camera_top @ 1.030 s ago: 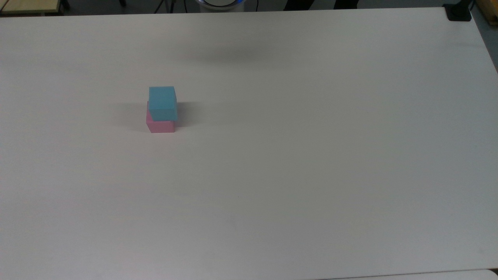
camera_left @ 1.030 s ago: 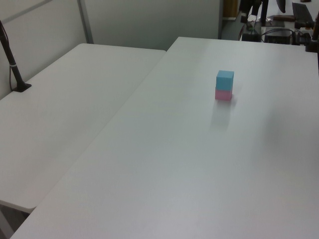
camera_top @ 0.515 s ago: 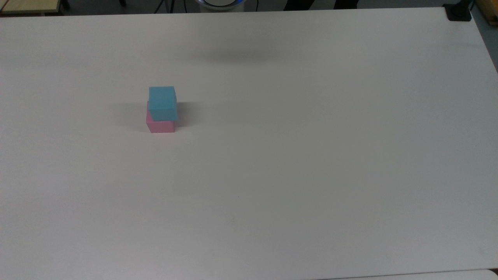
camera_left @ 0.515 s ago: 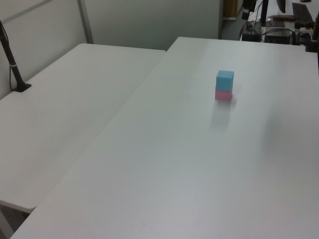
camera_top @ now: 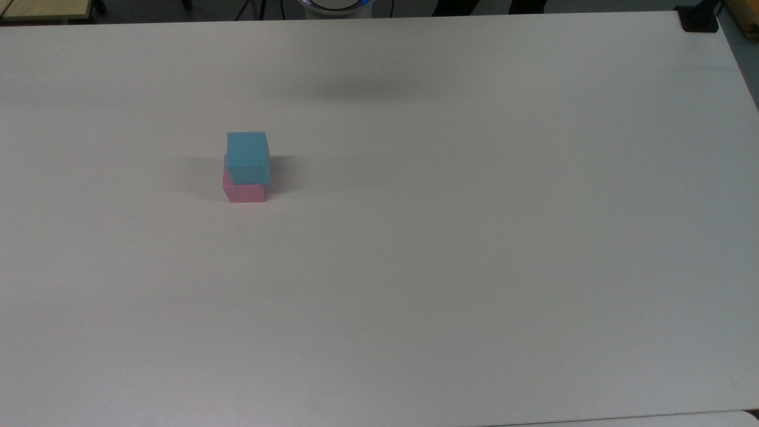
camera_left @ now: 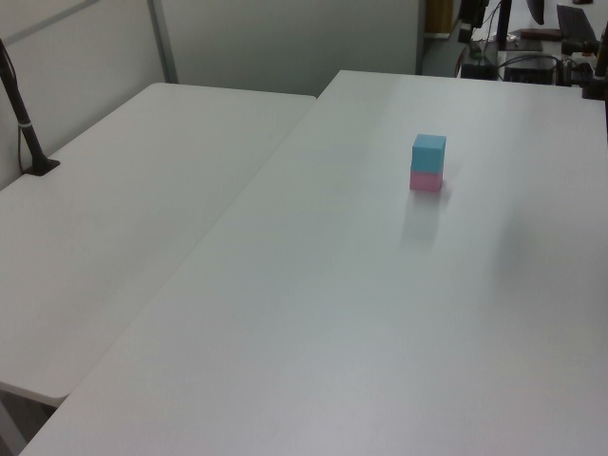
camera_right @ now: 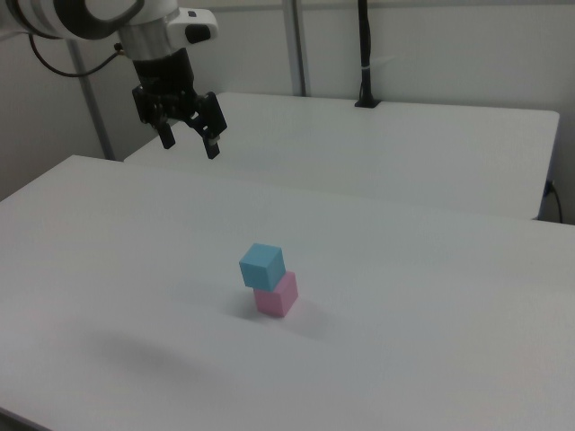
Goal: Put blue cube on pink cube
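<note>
The blue cube point(camera_top: 248, 156) sat on top of the pink cube point(camera_top: 243, 191), slightly twisted against it so a strip of pink showed at the top view's left, and the pair stood on the white table point(camera_top: 474, 237). From the stack, bare tabletop ran wide toward the top view's right and toward its near edge. In the left view the blue cube point(camera_left: 428, 151) and pink cube point(camera_left: 426, 180) stood well in from the seam where a second white table point(camera_left: 114, 209) butted up. Over in the right view the gripper point(camera_right: 190, 142) hung high, well above and away from the blue cube point(camera_right: 262, 265), toward the right view's upper left, with its black fingers point(camera_right: 212, 144) spread apart, pointing down and holding nothing. The white arm point(camera_right: 90, 16) reached in from the right view's top left corner. Compared with a second earlier, the stack had not budged; it stood exactly as before
</note>
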